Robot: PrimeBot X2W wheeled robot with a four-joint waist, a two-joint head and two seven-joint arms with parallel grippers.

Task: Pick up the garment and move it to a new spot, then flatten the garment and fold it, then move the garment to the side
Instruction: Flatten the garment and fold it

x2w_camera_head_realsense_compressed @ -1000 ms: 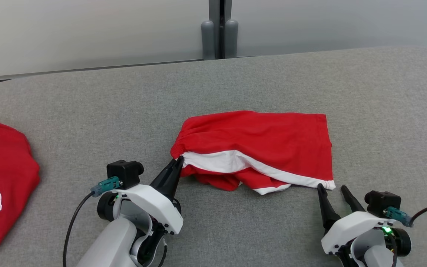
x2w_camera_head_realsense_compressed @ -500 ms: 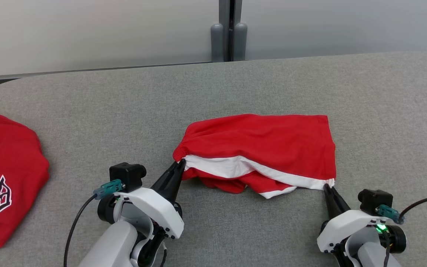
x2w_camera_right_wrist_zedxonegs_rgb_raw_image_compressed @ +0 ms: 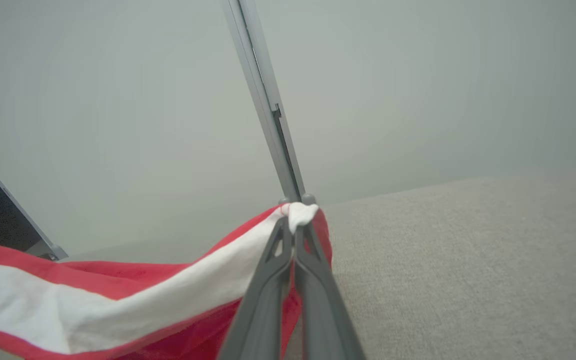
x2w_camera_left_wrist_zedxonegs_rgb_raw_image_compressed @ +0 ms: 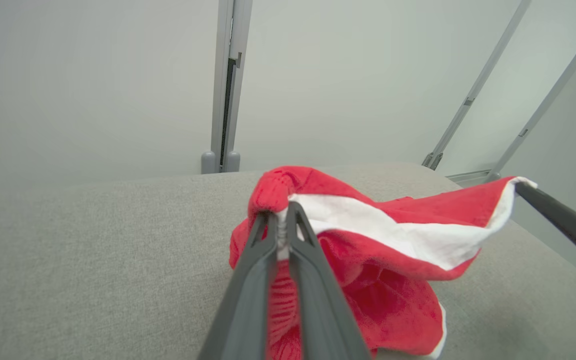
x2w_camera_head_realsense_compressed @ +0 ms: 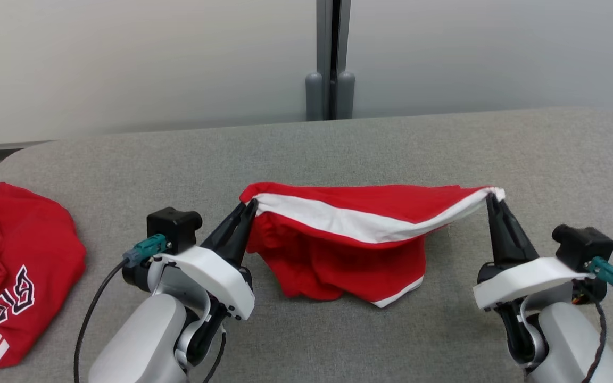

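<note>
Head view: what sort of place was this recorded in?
Probably a robotics lab or test bay rather than a home. A grey fabric-topped table stands against plain pale partition panels joined by a metal post. A red garment and a second red shirt serve as practice items.

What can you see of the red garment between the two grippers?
The red soft-cloth garment with a white band hangs stretched between the left gripper and the right gripper, each shut on an upper corner. Its band sags in the middle; its wrinkled lower part seems to rest on the grey fabric table.
</note>
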